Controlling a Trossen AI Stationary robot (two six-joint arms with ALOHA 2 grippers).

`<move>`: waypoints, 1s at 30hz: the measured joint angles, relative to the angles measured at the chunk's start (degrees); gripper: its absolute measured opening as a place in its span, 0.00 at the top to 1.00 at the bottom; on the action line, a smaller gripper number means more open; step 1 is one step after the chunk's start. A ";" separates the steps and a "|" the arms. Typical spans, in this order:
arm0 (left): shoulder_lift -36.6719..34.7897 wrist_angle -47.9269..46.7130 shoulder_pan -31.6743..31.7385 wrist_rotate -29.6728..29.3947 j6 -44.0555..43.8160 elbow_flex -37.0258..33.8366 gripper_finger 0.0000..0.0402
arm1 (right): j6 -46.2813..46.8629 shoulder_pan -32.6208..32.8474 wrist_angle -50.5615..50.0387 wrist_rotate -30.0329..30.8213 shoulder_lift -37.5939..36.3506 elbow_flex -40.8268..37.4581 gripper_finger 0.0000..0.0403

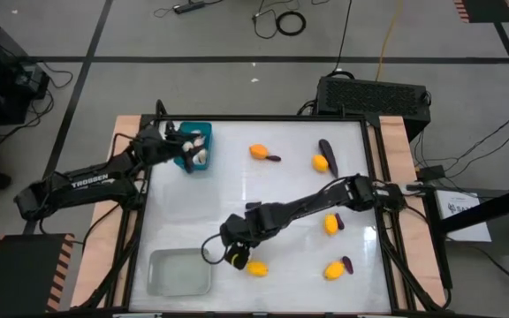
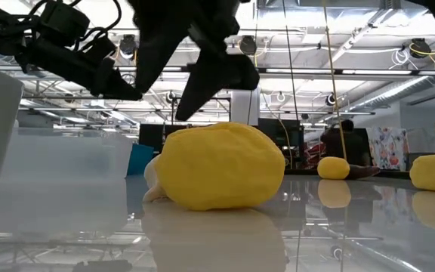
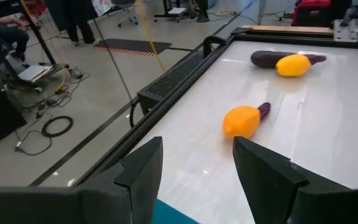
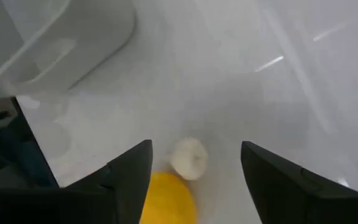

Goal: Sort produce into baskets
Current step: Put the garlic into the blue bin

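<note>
The small solid teal plastic bin (image 1: 194,146) sits at the far left corner of the white table (image 1: 263,199), and whitish garlic-like bulbs (image 1: 199,140) lie inside it; how many cannot be told. The pale translucent grey-white rectangular bin (image 1: 180,271) stands at the near left corner, and nothing can be made out in it from above.

The left gripper (image 1: 184,152) hangs over the teal bin's left side, its dark fingers (image 3: 143,169) spread apart with nothing between them in the left wrist view. The right gripper (image 1: 234,254) reaches across to the near middle of the table, just beside the pale bin. Its fingers (image 4: 129,169) are spread wide, holding nothing, and they are still above a yellow lemon-shaped toy fruit (image 4: 166,198) with a small whitish-beige bulb (image 4: 189,158) touching it. In the low view that lemon (image 2: 221,166) rests on the table with the bulb (image 2: 152,183) tucked against its side.

Other produce lies loose on the table: an orange lemon (image 1: 259,151) touching a slim dark purple eggplant (image 1: 273,159) near the far middle, a second lemon (image 1: 320,162) against another eggplant (image 1: 328,152) toward the far right, a lemon (image 1: 330,224) with an eggplant (image 1: 339,222) on the right, and a lemon (image 1: 333,270) beside a purple piece (image 1: 346,262) at the near right
</note>
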 joint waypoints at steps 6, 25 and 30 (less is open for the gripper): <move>-0.02 0.07 -1.71 0.00 0.04 0.00 0.49 | 1.13 1.04 3.54 0.16 0.90 0.02 0.33; 0.00 0.84 -3.08 0.02 0.09 0.02 0.49 | -4.62 3.76 4.45 3.27 4.82 0.07 0.23; 0.00 1.16 -3.39 0.01 0.07 0.02 0.49 | -5.04 4.71 3.86 3.18 6.66 0.00 0.23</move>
